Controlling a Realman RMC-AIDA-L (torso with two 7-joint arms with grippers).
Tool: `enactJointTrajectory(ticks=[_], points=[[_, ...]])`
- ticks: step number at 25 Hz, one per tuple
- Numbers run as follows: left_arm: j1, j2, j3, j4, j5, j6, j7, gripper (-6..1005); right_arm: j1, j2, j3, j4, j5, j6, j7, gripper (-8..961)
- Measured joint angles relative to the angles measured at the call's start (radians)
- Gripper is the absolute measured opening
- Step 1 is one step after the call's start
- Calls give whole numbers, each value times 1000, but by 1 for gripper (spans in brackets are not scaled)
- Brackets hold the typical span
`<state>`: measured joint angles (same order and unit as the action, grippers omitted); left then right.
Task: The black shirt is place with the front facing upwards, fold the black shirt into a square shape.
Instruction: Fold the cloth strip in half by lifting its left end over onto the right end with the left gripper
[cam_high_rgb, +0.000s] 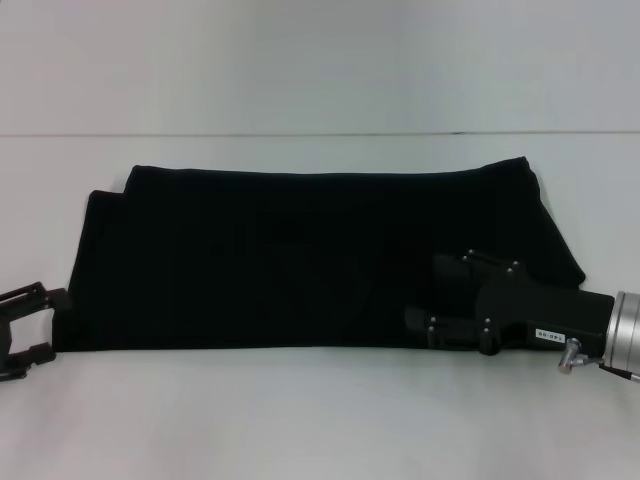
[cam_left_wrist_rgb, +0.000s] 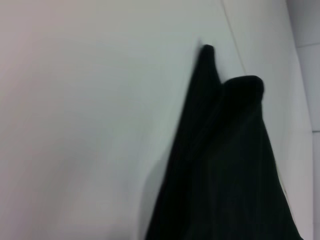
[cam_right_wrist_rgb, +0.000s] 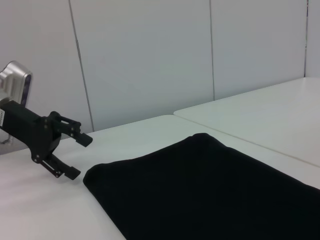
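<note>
Our right gripper (cam_high_rgb: 425, 300) fingers spread, hovering over the black shirt (cam_high_rgb: 300, 255), our left gripper (cam_high_rgb: 45, 322) spread beside its edge

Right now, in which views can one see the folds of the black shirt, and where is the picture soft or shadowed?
Head view: black shirt reads as one flat dark mass; right gripper blends into it. Left wrist view: soft focus, faint shadow beside the cloth's edge, layers barely show. Right wrist view: left gripper is sharp, open.
</note>
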<state>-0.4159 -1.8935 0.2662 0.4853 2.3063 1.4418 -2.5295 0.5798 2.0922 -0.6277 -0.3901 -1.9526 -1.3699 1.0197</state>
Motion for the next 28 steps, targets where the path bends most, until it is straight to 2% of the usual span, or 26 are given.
enactJointTrajectory(ticks=[20, 28], points=[[-3, -8, 13, -15, 1, -92, -35, 886, 8, 0, 0, 2, 0, 6, 0, 914], [-19, -3, 13, -54, 1, -107, -37, 886, 9, 0, -4, 2, 0, 7, 0, 915]])
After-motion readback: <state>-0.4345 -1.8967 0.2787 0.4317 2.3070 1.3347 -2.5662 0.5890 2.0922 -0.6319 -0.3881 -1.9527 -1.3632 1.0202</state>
